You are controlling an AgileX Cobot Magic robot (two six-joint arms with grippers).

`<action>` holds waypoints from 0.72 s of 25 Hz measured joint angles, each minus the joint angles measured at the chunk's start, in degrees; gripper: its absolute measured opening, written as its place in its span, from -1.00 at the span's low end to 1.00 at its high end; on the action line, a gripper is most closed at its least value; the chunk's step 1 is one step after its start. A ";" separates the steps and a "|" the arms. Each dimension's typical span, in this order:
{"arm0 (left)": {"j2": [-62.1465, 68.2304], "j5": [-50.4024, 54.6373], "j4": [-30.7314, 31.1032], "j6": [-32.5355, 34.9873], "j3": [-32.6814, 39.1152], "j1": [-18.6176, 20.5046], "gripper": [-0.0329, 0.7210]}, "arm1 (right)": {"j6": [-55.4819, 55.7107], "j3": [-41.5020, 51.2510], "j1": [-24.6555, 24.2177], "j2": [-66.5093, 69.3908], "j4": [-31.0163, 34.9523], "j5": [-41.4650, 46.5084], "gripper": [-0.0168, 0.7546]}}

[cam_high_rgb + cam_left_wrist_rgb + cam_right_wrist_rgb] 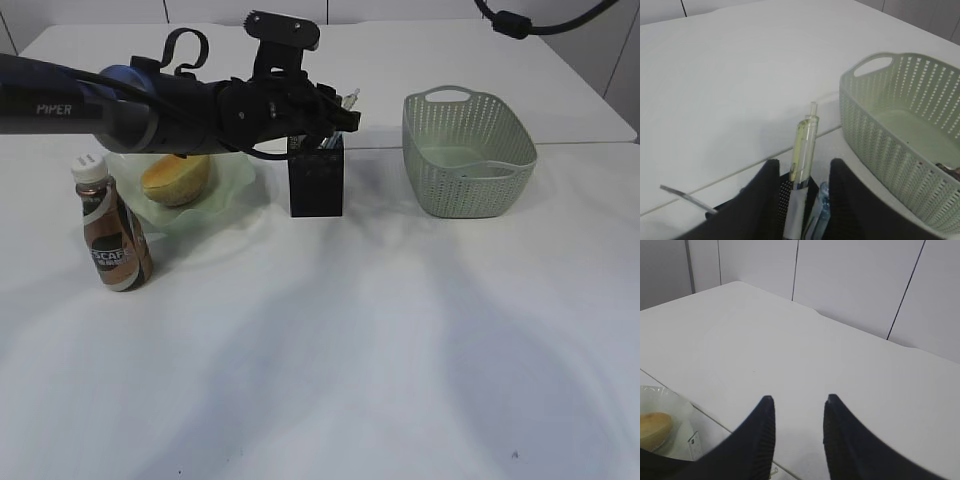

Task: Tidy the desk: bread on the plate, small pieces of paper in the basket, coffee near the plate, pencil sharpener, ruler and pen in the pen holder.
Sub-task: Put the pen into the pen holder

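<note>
sage-green basket (470, 155), black pen holder (316, 185)

I see a matt white tabletop (330, 330), perforated woven-look sage plastic basket (468, 155), black mesh pen holder (316, 185), clear glossy plastic pen (804, 150), translucent green glass plate (235, 185), sugar-dusted bread (176, 180), shiny brown plastic coffee (115, 235), matt black tool fingers (760, 435).

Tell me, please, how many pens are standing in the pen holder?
2 visible: a yellowish clear pen between the left gripper fingers, and a bluish pen beside it in the pen holder; others may be hidden.
</note>
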 joint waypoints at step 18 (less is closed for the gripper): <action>-4.95 6.04 5.31 0.32 0.00 0.00 -0.27 | 0.00 0.00 0.00 0.00 0.00 0.22 -0.24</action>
